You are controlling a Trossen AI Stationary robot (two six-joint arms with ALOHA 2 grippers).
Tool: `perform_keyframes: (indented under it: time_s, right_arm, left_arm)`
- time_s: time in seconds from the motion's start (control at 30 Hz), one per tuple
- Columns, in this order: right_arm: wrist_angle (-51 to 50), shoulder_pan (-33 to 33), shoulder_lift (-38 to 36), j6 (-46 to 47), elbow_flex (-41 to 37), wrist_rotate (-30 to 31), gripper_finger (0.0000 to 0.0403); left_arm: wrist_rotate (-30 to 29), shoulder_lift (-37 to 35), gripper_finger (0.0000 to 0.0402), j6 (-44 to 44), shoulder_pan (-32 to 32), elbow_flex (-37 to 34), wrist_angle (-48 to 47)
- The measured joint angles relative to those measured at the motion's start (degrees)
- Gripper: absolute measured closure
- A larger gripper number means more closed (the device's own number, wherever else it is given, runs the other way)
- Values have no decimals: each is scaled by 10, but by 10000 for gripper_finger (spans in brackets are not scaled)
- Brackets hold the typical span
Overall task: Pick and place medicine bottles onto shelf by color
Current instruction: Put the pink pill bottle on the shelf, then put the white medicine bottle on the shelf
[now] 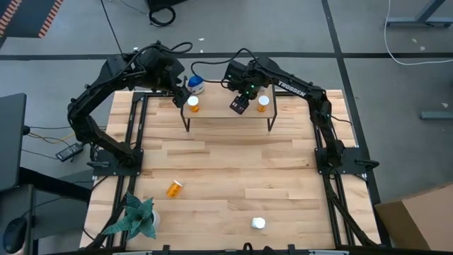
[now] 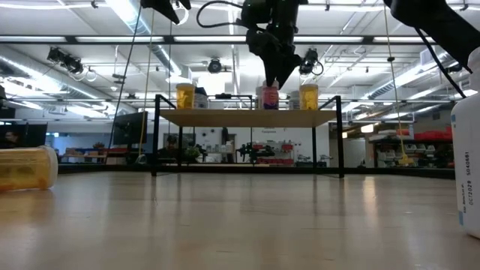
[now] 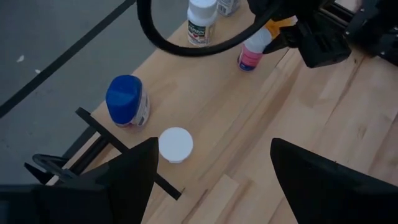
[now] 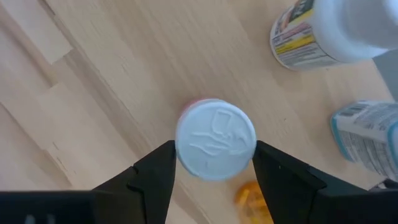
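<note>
My right hand straddles a pink bottle's white cap on the shelf, contact unclear; arm reads "TROSSEN"; left hand wide.

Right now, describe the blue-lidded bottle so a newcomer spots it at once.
Look to the far side of the table, where the shelf stands. At its far left corner, just beyond an orange bottle with a white cap, stands another bottle. It alone has a blue lid.
</note>
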Motion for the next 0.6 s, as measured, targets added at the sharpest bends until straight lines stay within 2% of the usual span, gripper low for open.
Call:
perform_keyframes:
  time_s: [0.37, 0.6]
  right_arm:
    - [3, 6, -57, 26, 4, -4, 171]
    - [-12, 53, -118, 81, 4, -32, 156]
  left_arm:
    - [0, 0, 88, -2, -21, 0, 1]
    - [0, 1, 88, -13, -53, 0, 1]
